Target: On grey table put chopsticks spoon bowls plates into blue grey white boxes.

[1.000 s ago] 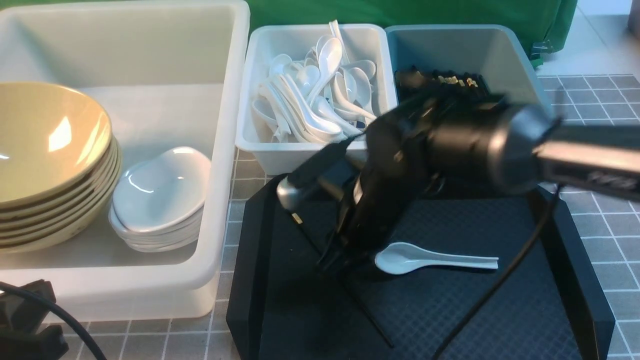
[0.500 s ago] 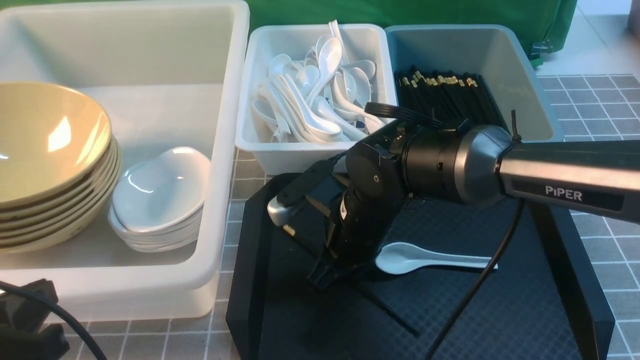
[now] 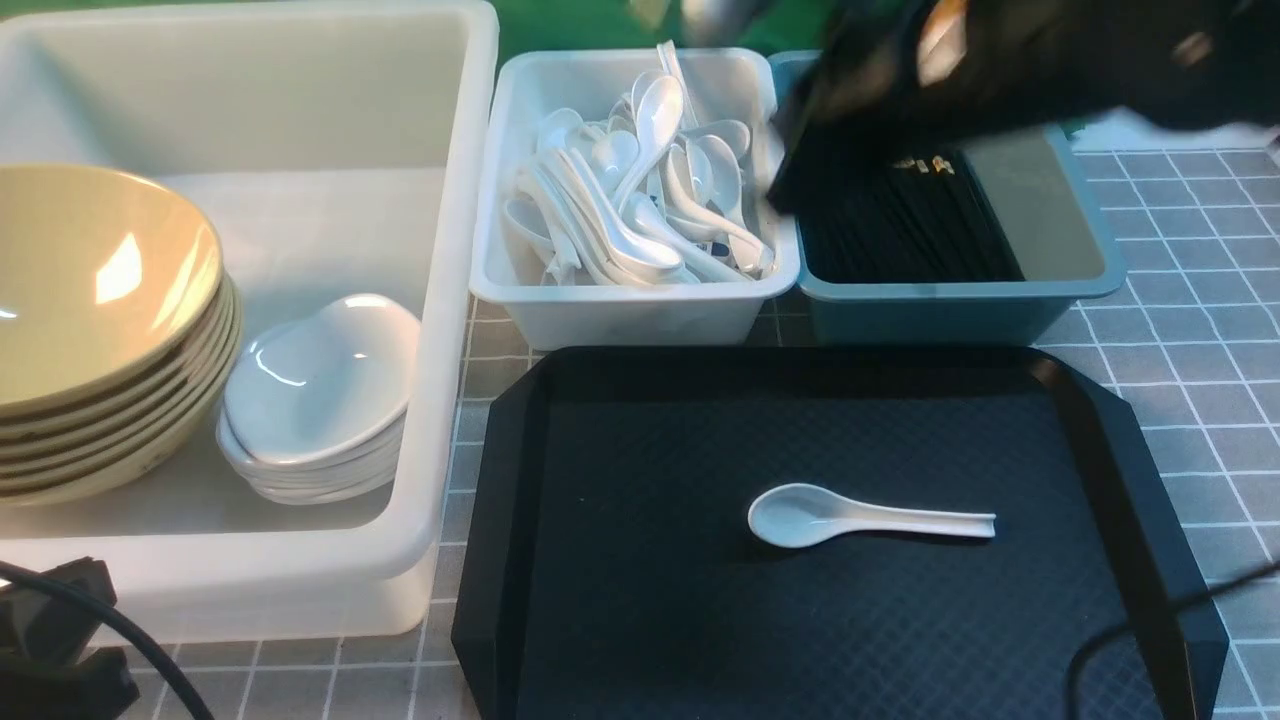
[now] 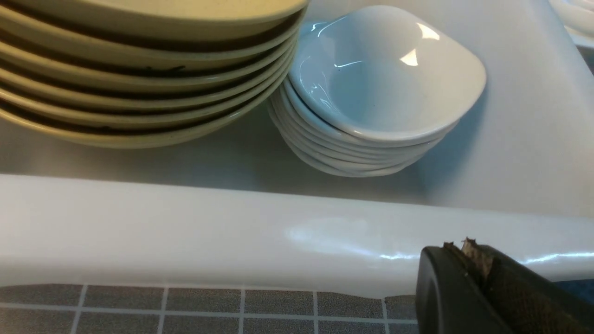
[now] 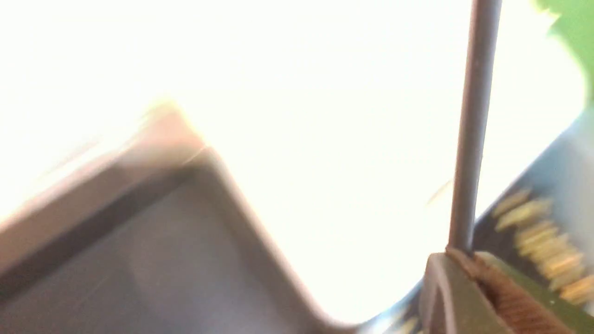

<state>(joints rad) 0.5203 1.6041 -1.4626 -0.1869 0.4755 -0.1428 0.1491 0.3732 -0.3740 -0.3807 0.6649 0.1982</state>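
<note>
A: Nearest first. Where is the left end effector (image 4: pixel 464 254)?
B: At the near left, just outside the white tub's (image 3: pixel 440 300) near wall, jaws pressed together on nothing.
A: And the black tray (image 3: pixel 500 500)?
B: One white spoon (image 3: pixel 870 518) lies right of its centre, with its long axis left to right and its handle pointing right.
A: Beyond that?
B: The bowls (image 3: pixel 90 270) and plates (image 3: pixel 320 385) are stacked in the tub. The grey-white box (image 3: pixel 620 320) of spoons and the blue box (image 3: pixel 930 315) stand side by side.
A: The right end effector (image 5: pixel 459 259)?
B: Blurred above the blue box, clamped on a chopstick (image 5: pixel 473 120). I cannot tell whether it holds one or a pair. The chopstick pile (image 3: pixel 900 230) below runs near to far, so I judge the stick should match that line before release. The spoon lies well nearer, on the right arm's side.
</note>
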